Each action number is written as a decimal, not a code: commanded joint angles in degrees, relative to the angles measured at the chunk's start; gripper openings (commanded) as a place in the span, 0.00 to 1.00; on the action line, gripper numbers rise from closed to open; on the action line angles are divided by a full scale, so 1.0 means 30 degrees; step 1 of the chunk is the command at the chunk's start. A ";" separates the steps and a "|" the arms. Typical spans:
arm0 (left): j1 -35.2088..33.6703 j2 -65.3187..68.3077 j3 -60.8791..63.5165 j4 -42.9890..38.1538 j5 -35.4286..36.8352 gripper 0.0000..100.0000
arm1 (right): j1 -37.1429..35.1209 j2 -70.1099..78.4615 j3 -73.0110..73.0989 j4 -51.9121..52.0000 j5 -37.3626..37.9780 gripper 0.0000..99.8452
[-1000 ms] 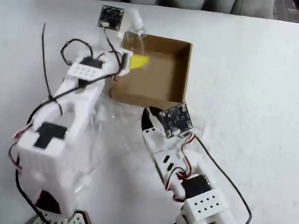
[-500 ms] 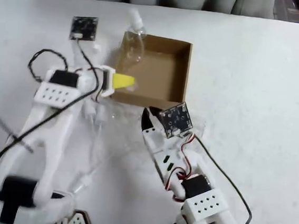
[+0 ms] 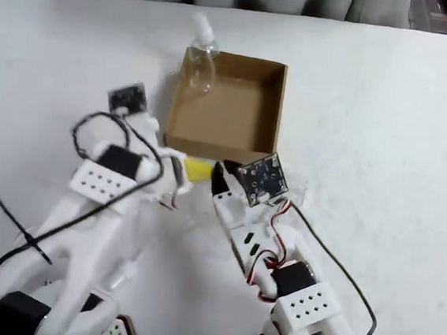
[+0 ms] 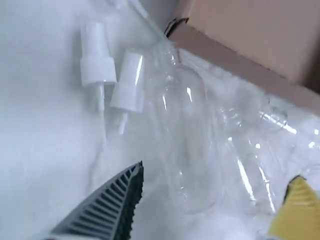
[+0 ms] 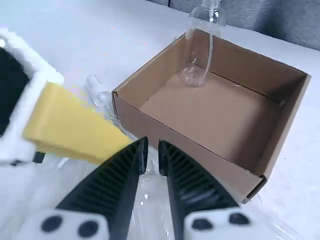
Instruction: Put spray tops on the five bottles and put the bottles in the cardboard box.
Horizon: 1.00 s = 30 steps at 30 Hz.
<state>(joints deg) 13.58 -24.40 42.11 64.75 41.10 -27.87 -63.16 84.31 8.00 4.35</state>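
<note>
Looking down over the white surface [image 3: 387, 112], I see the open-topped cardboard box [image 3: 229, 109] with one capped bottle [image 3: 201, 58] propped in a far corner, its neck above the rim. Just outside the box's near wall lie several clear bottles [image 4: 186, 145] without tops, crowded side by side. Two loose spray tops [image 4: 95, 65] rest beside them. My left end effector [image 4: 215, 177] hangs over those bottles, spread wide and gripping nothing. My right end effector [image 5: 149, 150], also at the box's near wall, has its fingers almost together and is empty.

I judge the step in hand is picking up the next bottle. To do it well, I would straddle a single bottle across its body, because the bottles touch and clear plastic is likely to slip.

Room is tight. Both end effectors sit close together by the box's near wall, and its cardboard edge lies right beside the bottles. I judge the safest path is straight up before crossing that wall.
</note>
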 commanded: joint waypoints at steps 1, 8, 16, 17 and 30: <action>0.0513 -0.0044 0.1495 -0.4249 0.1055 0.40 | 0.0161 -0.0220 -0.1143 0.0044 -0.0059 0.02; -0.0337 0.3443 0.0147 -0.5187 0.1114 0.40 | 0.0132 -0.0220 -0.1143 0.0044 -0.0059 0.02; -0.1333 0.4029 -0.0703 -0.4484 0.1114 0.40 | 0.0015 -0.0220 -0.1143 0.0044 -0.0059 0.02; -0.1245 0.3795 -0.0703 -0.4161 0.1114 0.40 | 0.0015 -0.0220 -0.1143 0.0044 -0.0059 0.02; -0.1158 0.2916 -0.0527 -0.3575 0.1114 0.40 | 0.0015 -0.0220 -0.1143 0.0044 -0.0059 0.02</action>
<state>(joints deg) 10.42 -12.79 43.43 53.14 43.91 -27.87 -63.16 84.31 8.00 4.35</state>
